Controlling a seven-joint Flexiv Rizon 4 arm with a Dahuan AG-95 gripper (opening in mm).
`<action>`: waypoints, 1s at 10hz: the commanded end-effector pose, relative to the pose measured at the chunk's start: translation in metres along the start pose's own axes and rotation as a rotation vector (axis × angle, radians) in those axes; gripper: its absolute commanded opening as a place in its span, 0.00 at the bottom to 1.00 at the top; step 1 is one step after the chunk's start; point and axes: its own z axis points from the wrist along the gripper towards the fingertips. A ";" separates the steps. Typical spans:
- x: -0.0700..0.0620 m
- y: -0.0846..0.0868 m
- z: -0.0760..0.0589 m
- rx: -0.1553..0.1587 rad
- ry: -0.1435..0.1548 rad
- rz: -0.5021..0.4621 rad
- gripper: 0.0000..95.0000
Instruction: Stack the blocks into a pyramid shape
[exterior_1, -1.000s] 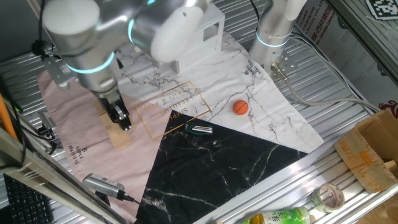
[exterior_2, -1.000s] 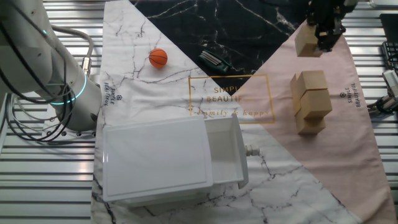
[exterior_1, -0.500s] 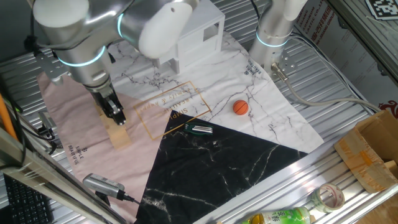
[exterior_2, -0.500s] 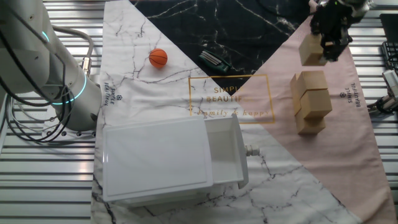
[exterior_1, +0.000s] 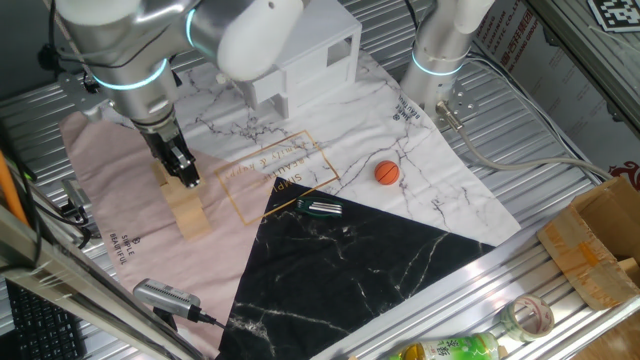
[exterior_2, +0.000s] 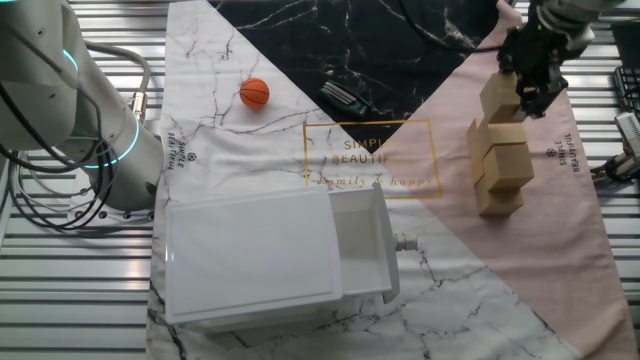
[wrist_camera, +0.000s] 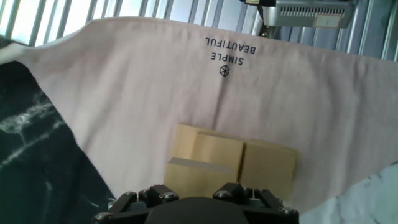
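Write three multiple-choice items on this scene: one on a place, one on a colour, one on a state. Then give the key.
1. Which part of the cloth do the stacked blocks stand on?
A. black marble
B. pink
C. white marble

2. What colour is the ball?
A. orange
B. green
C. blue

3. What is the end effector doing?
A. hanging empty
B. gripping the ball
C. holding a block

Key: 1 B, pink cloth surrounds the stack. 2 A, it is plainly orange. 3 C, a tan cube sits between its fingers, close above the stack.
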 end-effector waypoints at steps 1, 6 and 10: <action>-0.001 -0.004 0.002 0.003 -0.003 -0.015 0.00; -0.002 -0.016 0.010 0.005 -0.011 -0.021 0.00; -0.007 -0.024 0.020 0.004 -0.021 -0.018 0.00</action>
